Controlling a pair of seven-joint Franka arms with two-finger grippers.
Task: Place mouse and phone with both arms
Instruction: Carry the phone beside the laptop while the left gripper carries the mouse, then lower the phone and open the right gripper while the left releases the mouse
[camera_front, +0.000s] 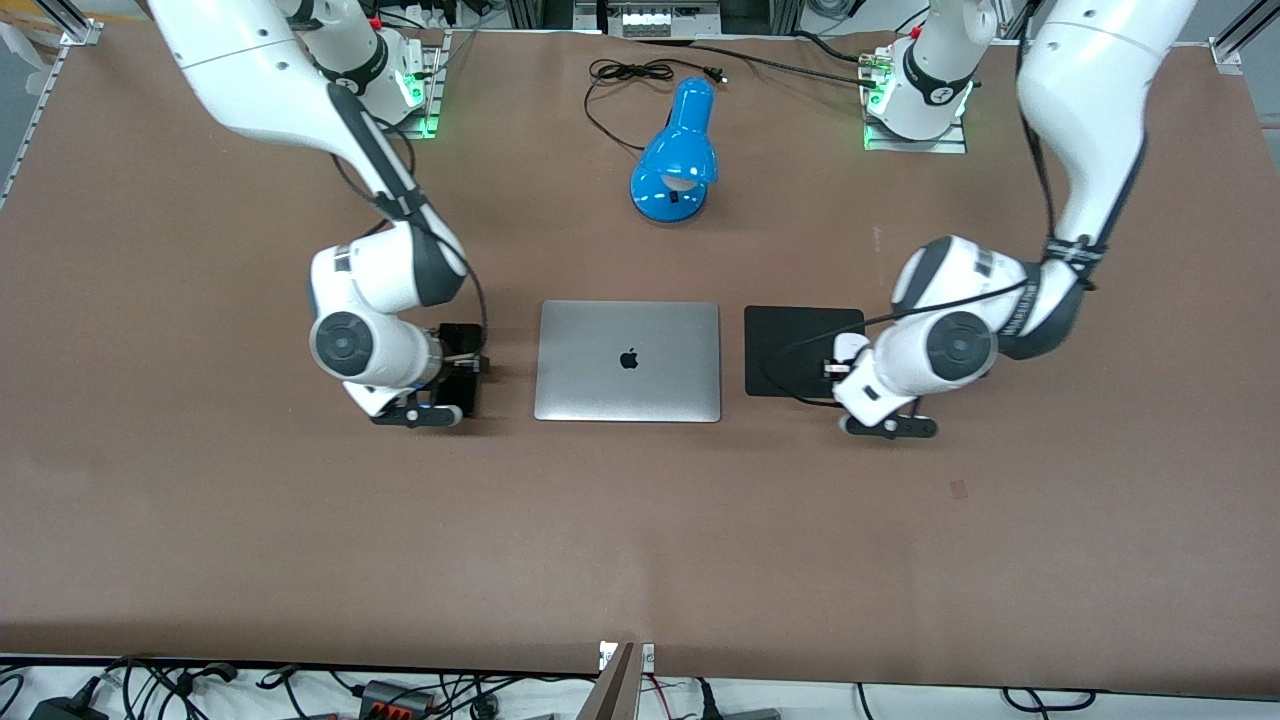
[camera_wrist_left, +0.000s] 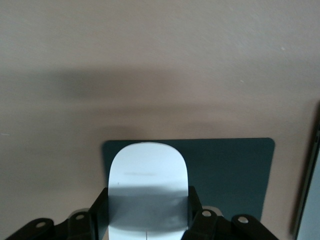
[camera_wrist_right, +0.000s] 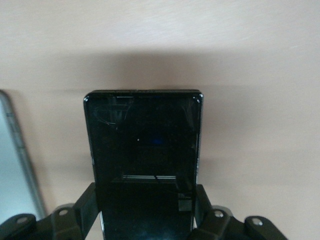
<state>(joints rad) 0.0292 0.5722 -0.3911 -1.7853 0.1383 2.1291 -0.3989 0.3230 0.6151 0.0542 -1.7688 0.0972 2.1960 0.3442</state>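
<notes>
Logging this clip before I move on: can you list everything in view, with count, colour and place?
laptop: one, silver, closed, mid-table.
lamp: one, blue, farther from the front camera than the laptop, black cord trailing.
pad: one, black, beside the laptop toward the left arm's end.
mouse: one, white, over the pad, between the left gripper's fingers.
phone: one, black, between the right gripper's fingers.
table: one, brown.
left gripper: black, over the pad.
right gripper: black, beside the laptop.

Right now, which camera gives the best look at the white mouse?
The left wrist view: the mouse fills the foreground between the left gripper fingers, over the black pad. In the front view the arm hides part of it. The right wrist view lacks it.
</notes>
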